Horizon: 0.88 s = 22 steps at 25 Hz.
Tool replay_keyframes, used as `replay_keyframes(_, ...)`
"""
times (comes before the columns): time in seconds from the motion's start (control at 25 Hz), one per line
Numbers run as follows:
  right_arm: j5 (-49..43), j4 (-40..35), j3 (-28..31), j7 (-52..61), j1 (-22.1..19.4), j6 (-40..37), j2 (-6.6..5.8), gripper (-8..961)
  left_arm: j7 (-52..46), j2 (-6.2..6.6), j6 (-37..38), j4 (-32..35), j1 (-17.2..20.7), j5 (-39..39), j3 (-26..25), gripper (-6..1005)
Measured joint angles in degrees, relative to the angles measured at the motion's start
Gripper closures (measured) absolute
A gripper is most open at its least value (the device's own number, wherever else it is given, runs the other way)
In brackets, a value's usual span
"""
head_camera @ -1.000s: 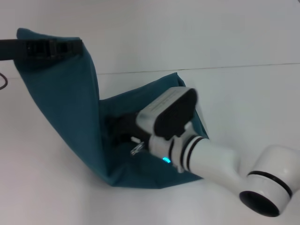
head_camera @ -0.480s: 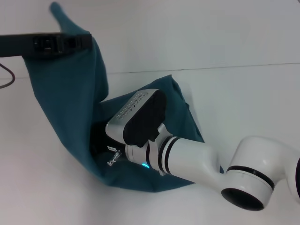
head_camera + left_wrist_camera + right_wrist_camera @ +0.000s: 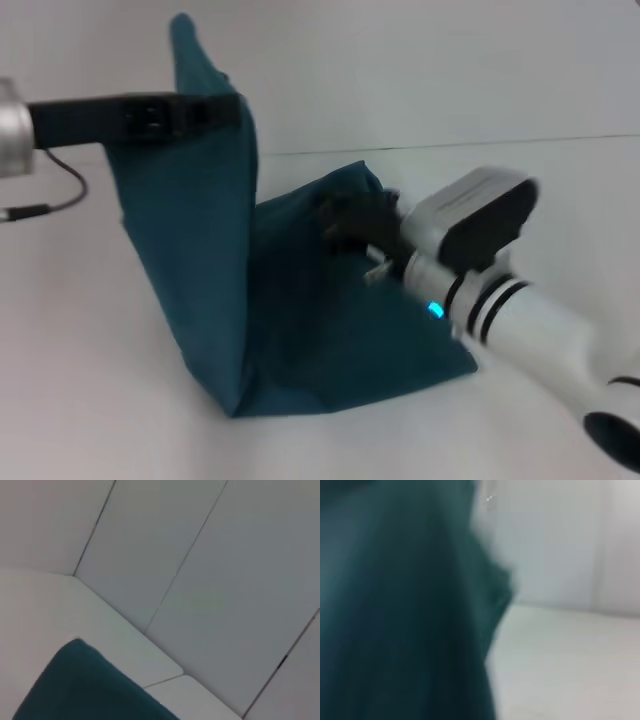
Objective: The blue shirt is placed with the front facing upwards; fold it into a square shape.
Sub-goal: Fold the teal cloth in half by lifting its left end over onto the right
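Note:
The blue shirt (image 3: pixel 330 330) lies partly on the white table with its plain teal side showing and no letters in sight. Its left portion is lifted into a tall upright flap (image 3: pixel 190 240). My left gripper (image 3: pixel 215 110) reaches in from the left, shut on the flap's top edge, and a point of cloth sticks up above it. My right gripper (image 3: pixel 348 222) is moving at the far edge of the flat part, right of the flap. Teal shirt cloth (image 3: pixel 85 690) shows in the left wrist view. The shirt (image 3: pixel 395 605) also fills the left of the right wrist view.
The white table (image 3: pixel 90 400) spreads on all sides of the shirt, with a pale panelled wall (image 3: pixel 420 60) behind it. A dark cable (image 3: pixel 60 195) hangs from my left arm at the far left. My right forearm (image 3: pixel 540 340) crosses the near right corner.
My left gripper has carried the raised shirt edge to the right. My right gripper has drawn out of the fold and moved right and back. The flat part lies more spread out.

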Motion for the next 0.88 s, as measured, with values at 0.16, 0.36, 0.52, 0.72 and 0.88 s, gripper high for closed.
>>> replay_keyframes(0.16, -7.26, 0.4, 3.97, 5.27, -0.79, -0.34, -1.31, 933, 0.37, -0.99, -4.07, 2.03, -0.12, -0.27, 4.12, 986)
replay_keyframes(0.36, -8.98, -0.14, 13.26, 2.56, -5.18, -2.39, -0.9, 932, 0.49, -1.11, -10.1, 6.12, -1.04, -3.05, 10.79, 974)
replay_keyframes(0.52, -8.99, -1.55, 26.15, -0.77, -10.49, -4.63, -1.35, 932, 0.55, -1.23, -15.97, 9.47, -1.58, -4.11, 16.79, 962)
replay_keyframes(0.72, -8.98, -3.3, 34.93, -0.68, -13.58, -4.56, -2.91, 932, 3.04, -1.51, -23.77, 16.02, -3.03, -7.6, 23.29, 946)
replay_keyframes(0.88, -9.0, -3.34, 36.99, -0.56, -15.17, -4.43, -3.52, 932, 5.06, -1.56, -29.11, 21.07, -5.03, -10.76, 28.46, 934)
